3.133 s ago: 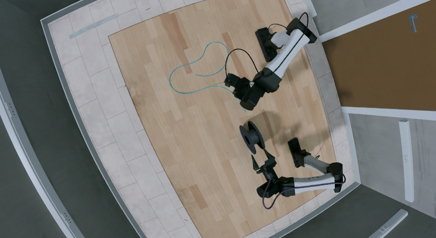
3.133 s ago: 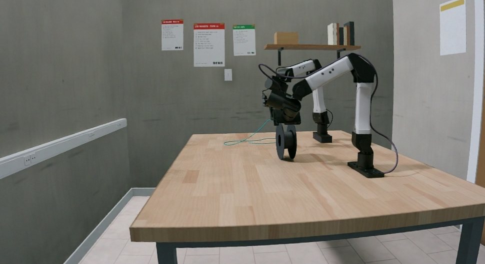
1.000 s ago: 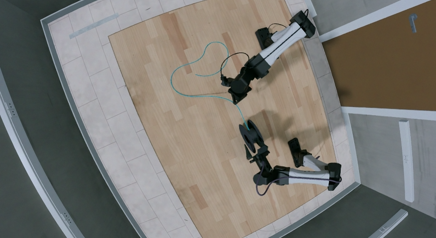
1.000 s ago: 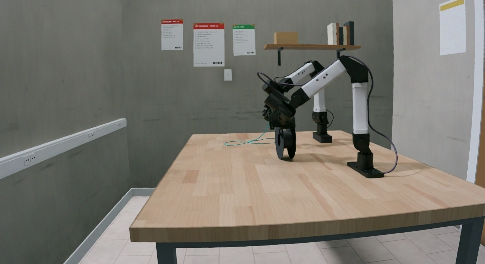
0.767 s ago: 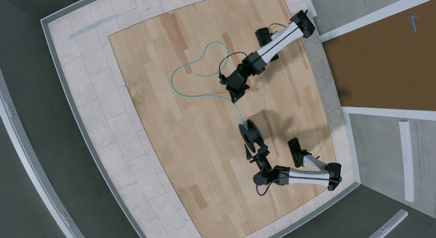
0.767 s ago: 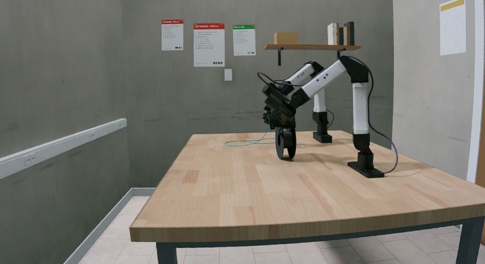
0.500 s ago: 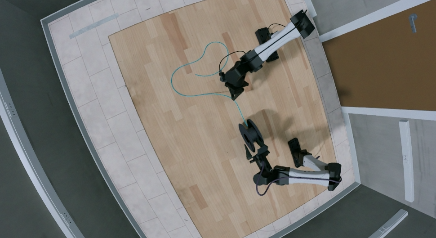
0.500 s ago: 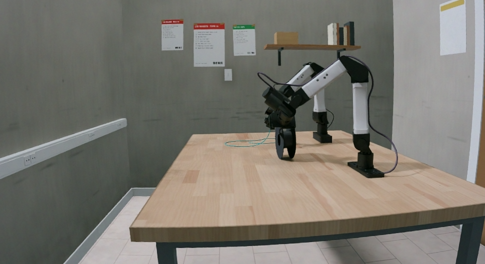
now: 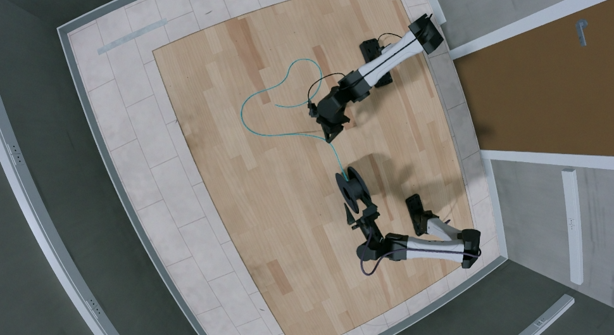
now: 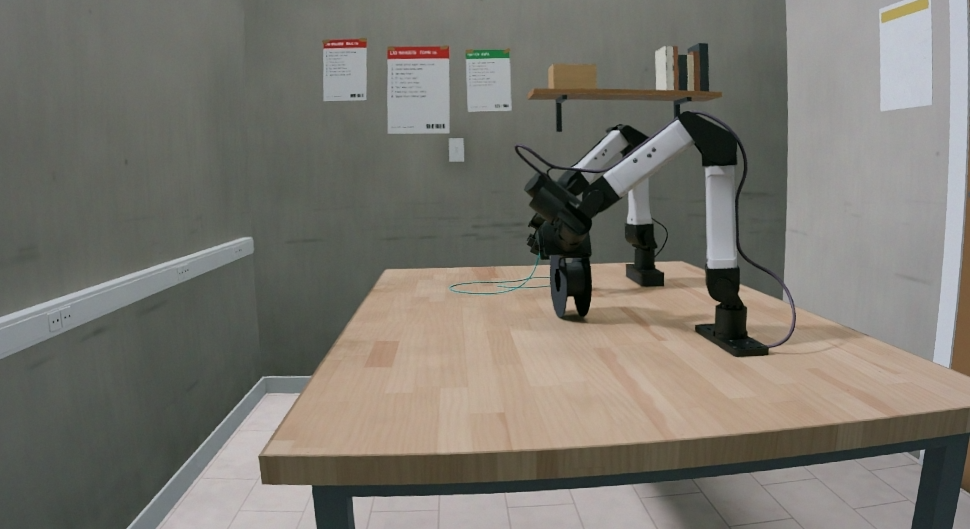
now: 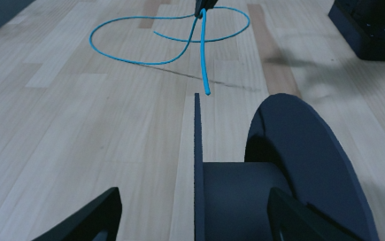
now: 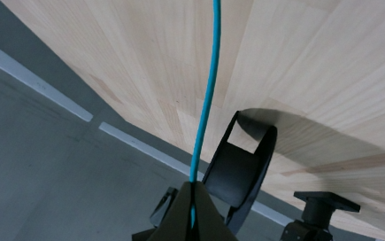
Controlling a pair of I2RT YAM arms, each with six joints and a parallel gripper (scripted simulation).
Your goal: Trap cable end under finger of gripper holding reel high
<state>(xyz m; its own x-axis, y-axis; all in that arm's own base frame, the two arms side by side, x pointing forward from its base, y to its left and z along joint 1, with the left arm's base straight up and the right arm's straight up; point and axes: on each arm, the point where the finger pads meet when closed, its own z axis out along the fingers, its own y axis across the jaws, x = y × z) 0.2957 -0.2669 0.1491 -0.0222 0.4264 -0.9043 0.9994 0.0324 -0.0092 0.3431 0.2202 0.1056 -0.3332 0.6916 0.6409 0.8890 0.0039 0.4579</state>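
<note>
Across the wooden table (image 9: pixel 257 204) (image 10: pixel 475 403) (image 11: pixel 67 111) (image 12: pixel 165 89), a shared job for two arms: left arm (image 9: pixel 433 249) (image 10: pixel 651 160) (image 12: pixel 317 210) reaching to the reel, right arm (image 9: pixel 388 62) (image 10: pixel 600 150) (image 11: pixel 368 27) reaching over the cable.

Upright on its rims, down at table level, the black reel (image 9: pixel 354 187) (image 10: pixel 576 284) (image 11: pixel 240 195) (image 12: pixel 233 170); nowhere near high yet.

At the reel, left gripper (image 9: pixel 357 204) (image 10: pixel 566 244) (image 11: pixel 195 190) (image 12: pixel 200 204) spread wide, around one side disc but not clamped on it: one finger outside the disc, the other on the hub side. Over the table, near the reel, right gripper (image 9: pixel 328 140) (image 10: pixel 538 252) (image 11: pixel 198 15) (image 12: pixel 192 183) pressed together on the cable.

From that pinch, the rest of the thin blue cable (image 9: pixel 279 134) (image 10: pixel 478 294) (image 11: pixel 111 57) (image 12: pixel 209 95) down to the table in loose loops, with a short length out toward the reel. At its tip, the cable end (image 9: pixel 346 178) (image 11: pixel 207 92), by the top view over or just beside the reel's far edge; contact with the reel impossible to tell.

Step in hand, by judgement: feeding the end into the grip site, before any clamping. Next, probably: bring the short length farther toward the left fingers, lay it between one finger and the disc, then close on both together. Too short a reach, likely a grip on bare reel. Only after a sound trap, release the cable, back the right arm away and lift the reel.
</note>
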